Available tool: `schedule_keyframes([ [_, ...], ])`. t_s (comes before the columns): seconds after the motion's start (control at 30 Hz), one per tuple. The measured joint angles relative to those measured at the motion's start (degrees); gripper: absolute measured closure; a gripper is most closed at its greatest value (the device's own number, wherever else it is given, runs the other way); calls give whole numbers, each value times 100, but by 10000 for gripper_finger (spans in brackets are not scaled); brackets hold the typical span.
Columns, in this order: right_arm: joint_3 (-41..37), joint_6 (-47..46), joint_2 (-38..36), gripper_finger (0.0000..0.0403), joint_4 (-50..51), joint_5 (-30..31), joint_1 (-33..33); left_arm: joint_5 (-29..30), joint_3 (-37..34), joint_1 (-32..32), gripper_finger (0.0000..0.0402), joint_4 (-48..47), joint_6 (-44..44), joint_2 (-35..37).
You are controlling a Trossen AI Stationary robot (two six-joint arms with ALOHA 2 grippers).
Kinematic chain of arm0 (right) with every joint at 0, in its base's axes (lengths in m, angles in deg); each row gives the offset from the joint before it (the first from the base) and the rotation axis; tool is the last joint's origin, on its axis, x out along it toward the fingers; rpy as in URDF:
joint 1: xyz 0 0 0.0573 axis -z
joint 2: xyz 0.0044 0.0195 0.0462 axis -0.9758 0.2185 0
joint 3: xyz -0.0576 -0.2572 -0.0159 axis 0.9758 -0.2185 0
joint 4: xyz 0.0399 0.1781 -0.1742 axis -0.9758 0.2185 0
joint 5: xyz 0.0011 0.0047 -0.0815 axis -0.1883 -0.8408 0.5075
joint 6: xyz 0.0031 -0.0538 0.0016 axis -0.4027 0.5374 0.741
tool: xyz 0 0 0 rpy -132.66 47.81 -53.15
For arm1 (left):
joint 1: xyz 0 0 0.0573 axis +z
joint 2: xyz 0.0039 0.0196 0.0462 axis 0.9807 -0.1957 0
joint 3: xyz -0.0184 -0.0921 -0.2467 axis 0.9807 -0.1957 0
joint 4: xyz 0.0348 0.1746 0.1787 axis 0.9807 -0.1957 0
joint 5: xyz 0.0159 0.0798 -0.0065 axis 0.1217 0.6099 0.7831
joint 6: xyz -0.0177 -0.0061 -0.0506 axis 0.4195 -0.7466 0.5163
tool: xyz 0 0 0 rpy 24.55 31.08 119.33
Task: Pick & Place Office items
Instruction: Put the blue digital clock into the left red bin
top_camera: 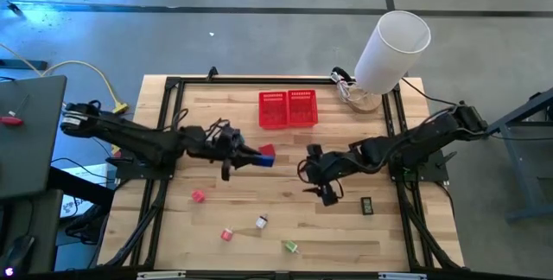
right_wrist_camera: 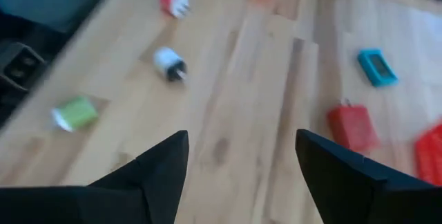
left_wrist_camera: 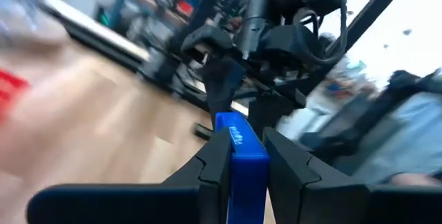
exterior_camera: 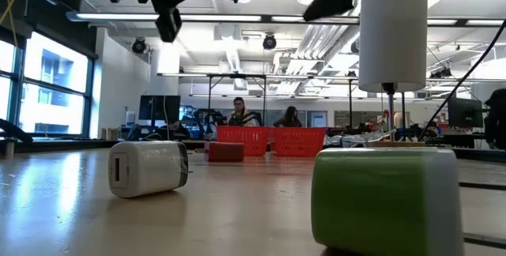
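Note:
My left gripper [top_camera: 249, 153] hangs above the table's middle, shut on a small blue item [left_wrist_camera: 242, 148]. A red block [top_camera: 267, 149] lies on the wood just beside it. In the right wrist view a teal item [right_wrist_camera: 377, 67] lies beyond the red block [right_wrist_camera: 352, 127]. My right gripper [right_wrist_camera: 242, 135] hovers open over bare wood right of centre [top_camera: 327, 195], holding nothing. Pink [top_camera: 198, 196], red-white [top_camera: 227, 235], whitish [top_camera: 261, 221] and green [top_camera: 290, 246] items lie toward the near edge. A black rectangle [top_camera: 366, 203] lies next to my right gripper. My left gripper pinches the blue item's two flat sides [left_wrist_camera: 238, 156] between its two fingers. The fingers lie about level and point toward the table's right. The item stands on edge between them, juts out past the fingertips [top_camera: 263, 160], and is lifted clear of the table.
Two red mesh baskets [top_camera: 288, 109] stand side by side at the far middle. A big white cylinder [top_camera: 393, 47] rises at the far right corner. A black frame [top_camera: 169, 124] runs along the table's edges. People sit in the room behind [exterior_camera: 241, 112].

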Motion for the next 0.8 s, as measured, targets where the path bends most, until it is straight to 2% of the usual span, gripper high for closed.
schedule_keyframes([
  [0.1,0,144,0,147,-17,-79,-76,-552,0,332,344,-62,816,-38],
  [0.2,0,670,0,149,-26,255,-185,-795,0,594,344,-66,1271,-84],
  [0.3,0,897,0,158,-130,1143,-302,-806,0,711,344,7,1313,-172],
  [0.4,0,918,0,171,-452,2332,-359,-811,-1,737,344,235,1313,-297],
  [0.47,0,917,0,179,-667,2727,-359,-818,0,737,344,446,1311,-383],
  [0.53,0,1007,0,186,-933,2711,-353,-822,-2,737,344,595,1307,-448],
  [0.67,0,1371,62,188,-1460,2051,-307,-820,-2,737,344,902,1223,-489],
  [0.8,-2,1382,81,171,-1948,1843,-227,-820,-2,737,344,945,1202,-489],
])
